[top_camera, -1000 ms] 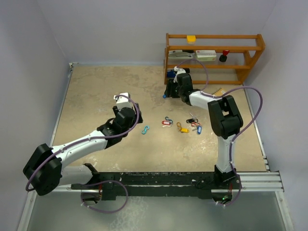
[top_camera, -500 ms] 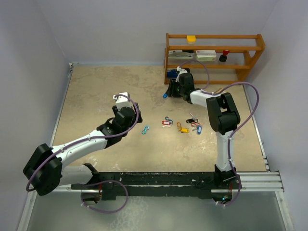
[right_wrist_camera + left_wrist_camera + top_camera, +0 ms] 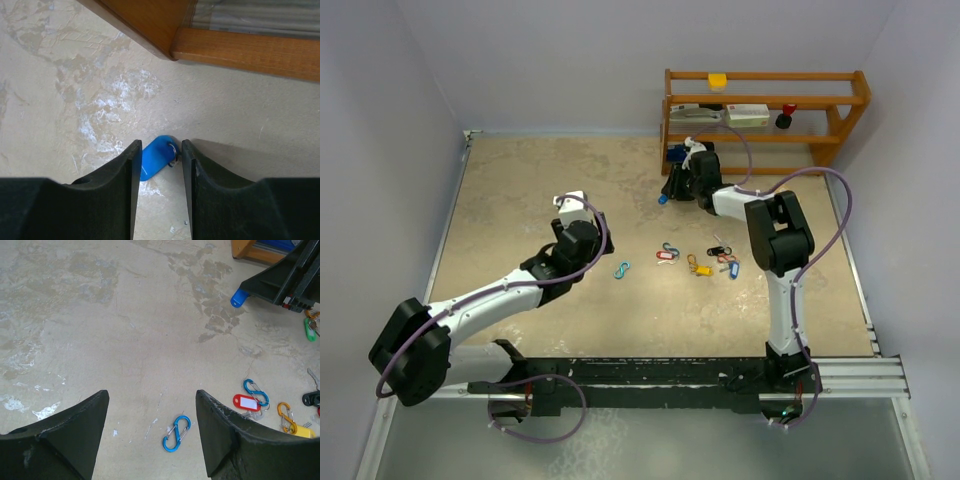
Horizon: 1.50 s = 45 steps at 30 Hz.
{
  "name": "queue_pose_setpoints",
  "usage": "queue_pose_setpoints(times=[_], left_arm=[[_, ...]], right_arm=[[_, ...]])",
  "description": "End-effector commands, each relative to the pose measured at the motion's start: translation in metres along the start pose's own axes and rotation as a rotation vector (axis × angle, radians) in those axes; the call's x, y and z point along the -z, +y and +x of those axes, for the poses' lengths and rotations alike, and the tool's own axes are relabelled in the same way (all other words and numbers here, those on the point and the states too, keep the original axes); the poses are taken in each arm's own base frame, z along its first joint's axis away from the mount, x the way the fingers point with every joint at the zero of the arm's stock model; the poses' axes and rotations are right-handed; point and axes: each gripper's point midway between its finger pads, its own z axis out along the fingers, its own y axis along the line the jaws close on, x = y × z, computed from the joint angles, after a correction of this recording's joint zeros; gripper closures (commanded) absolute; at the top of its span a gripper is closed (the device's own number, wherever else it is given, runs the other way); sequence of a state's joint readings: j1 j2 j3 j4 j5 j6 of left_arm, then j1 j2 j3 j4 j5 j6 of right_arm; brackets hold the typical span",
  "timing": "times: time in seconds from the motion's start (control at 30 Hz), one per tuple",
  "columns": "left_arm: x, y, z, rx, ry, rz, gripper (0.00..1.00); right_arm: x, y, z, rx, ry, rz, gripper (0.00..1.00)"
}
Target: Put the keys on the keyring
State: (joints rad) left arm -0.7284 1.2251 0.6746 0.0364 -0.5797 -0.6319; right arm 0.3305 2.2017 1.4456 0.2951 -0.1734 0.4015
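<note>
A key with a blue tag [image 3: 155,159] lies on the floor in front of the shelf, also visible from above [image 3: 662,198]. My right gripper [image 3: 157,145] [image 3: 670,190] is down over it, one finger on each side. The jaws are narrow, with a small gap left by the tag's ring. More keys lie mid-floor: a red-tagged one [image 3: 247,402] [image 3: 666,255], a yellow-tagged one [image 3: 704,270], a black-tagged one [image 3: 718,251]. My left gripper [image 3: 151,392] [image 3: 588,250] hovers open and empty over a blue figure-eight clip [image 3: 176,433] [image 3: 621,268]. Which item is the keyring I cannot tell.
A wooden shelf [image 3: 765,105] [image 3: 240,47] stands just beyond the right gripper, with small items on its boards. Another blue clip [image 3: 256,391] and an orange clip [image 3: 285,412] lie among the keys. Walls close in the floor on three sides.
The right gripper's jaws have narrowed around the blue-tagged key, and the arm came down and shifted slightly left. The left arm has stayed still.
</note>
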Motion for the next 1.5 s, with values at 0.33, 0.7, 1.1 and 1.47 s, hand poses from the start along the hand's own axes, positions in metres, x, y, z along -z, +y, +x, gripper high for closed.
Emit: queue_pose_setpoints(times=[0.33,0.7,1.1,1.47], left_arm=[[-0.004,0.000,-0.010,0.013,-0.025,0.009,0.33],[-0.005,0.004,-0.007,0.014,-0.021,0.000,0.33],[-0.005,0.004,-0.007,0.017,-0.017,0.001,0.33],[-0.011,-0.004,0.012,-0.012,0.051,0.043,0.33]], right_arm=[[0.000,0.004,-0.016,-0.009,-0.044,-0.027,0.72],[0.002,-0.001,-0.019,-0.017,-0.052,-0.010,0.89],[0.028,0.012,-0.047,0.037,-0.148,-0.047,1.00],[0.081,0.027,-0.057,0.070,-0.193,-0.069,1.00]])
